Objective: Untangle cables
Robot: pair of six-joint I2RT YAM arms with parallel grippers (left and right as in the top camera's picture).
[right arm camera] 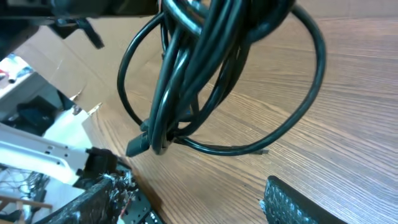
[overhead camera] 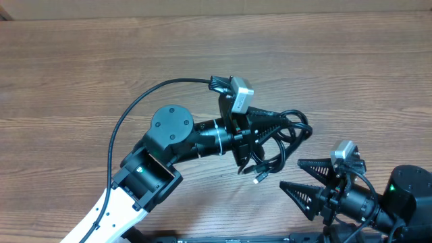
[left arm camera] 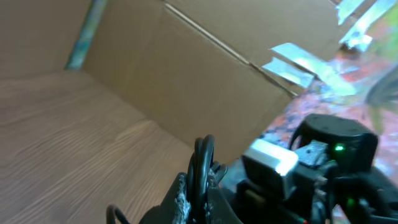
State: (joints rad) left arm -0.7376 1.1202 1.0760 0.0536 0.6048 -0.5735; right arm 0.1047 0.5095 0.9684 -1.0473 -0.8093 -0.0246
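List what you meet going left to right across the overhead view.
The white link of the left arm → its round black joint → the tangled cables → the right wrist camera → the green light on the right arm.

Claws: two, left claw (overhead camera: 273, 128) and right claw (overhead camera: 290, 173).
Cable bundle (right arm camera: 186, 74): one, in left claw; cords inside too tangled to count.
Silver plug (overhead camera: 257, 179): one seen, near right claw.
Camera boxes (overhead camera: 241, 93): two, one behind each claw.
Table (overhead camera: 81, 67): one, under both claws.
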